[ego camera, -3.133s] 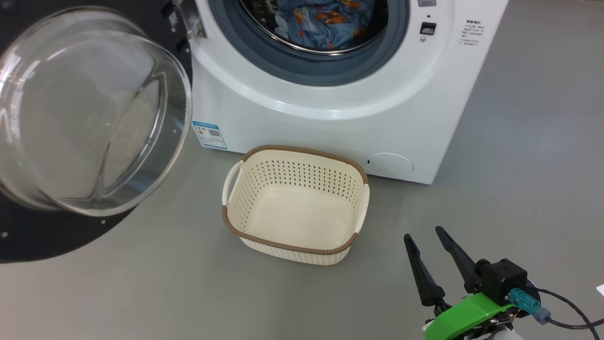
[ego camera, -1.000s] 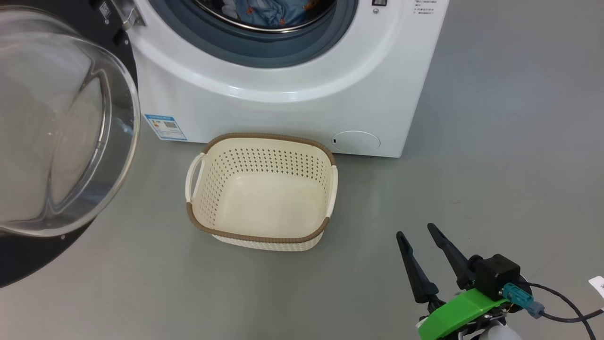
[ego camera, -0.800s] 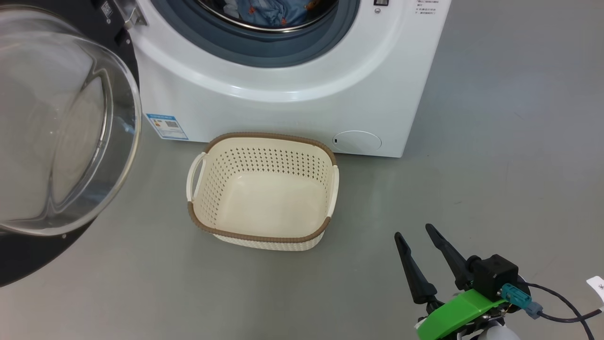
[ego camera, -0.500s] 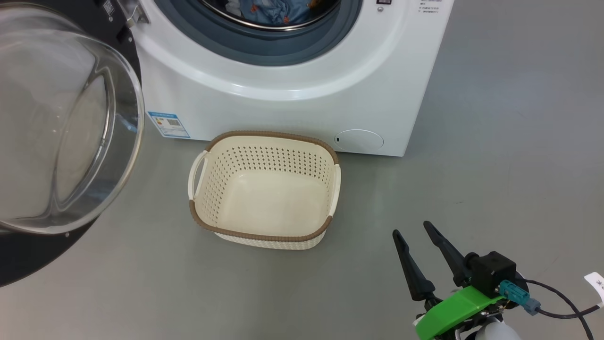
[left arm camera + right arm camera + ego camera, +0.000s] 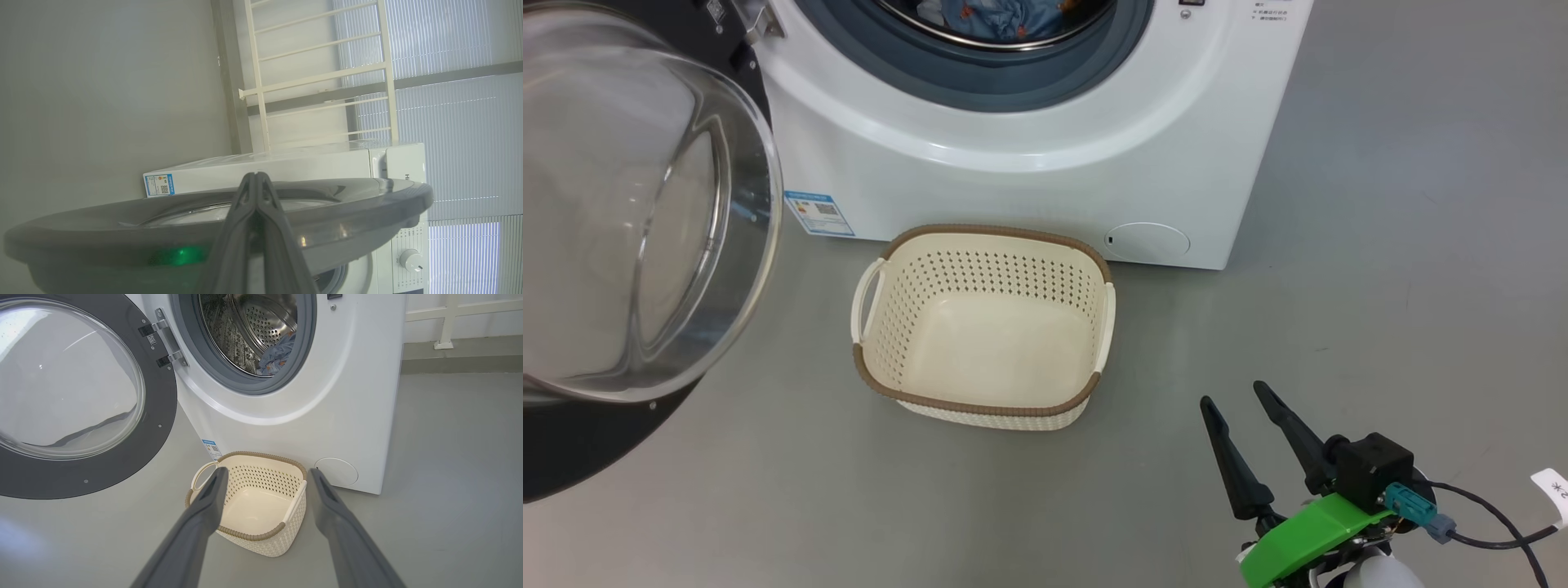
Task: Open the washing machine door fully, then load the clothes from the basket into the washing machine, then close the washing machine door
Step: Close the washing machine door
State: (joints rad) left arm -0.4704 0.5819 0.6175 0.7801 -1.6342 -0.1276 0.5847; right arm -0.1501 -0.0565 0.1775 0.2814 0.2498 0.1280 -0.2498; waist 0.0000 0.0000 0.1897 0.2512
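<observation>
The washing machine (image 5: 1045, 188) stands on the floor (image 5: 1380, 245) at the rear. Its door (image 5: 572, 457) is hinged at the machine's left and swung out to the left. The clothes (image 5: 1005, 15) lie in the drum (image 5: 265, 322). The basket (image 5: 980, 406) sits on the floor just before the machine, below the opening. The right claw (image 5: 1232, 393) is right of the basket and nearer – apart from it. The left claw (image 5: 255, 175) is at the door's outer side – contact cannot be told.

Counted: one washer (image 5: 1029, 180), one door (image 5: 629, 212) at 9 o'clock, one basket (image 5: 980, 406) at centre with two handles (image 5: 864, 298), one heap of clothes (image 5: 1005, 12) at 12 o'clock, one label (image 5: 818, 212), one round cover (image 5: 1147, 242).
</observation>
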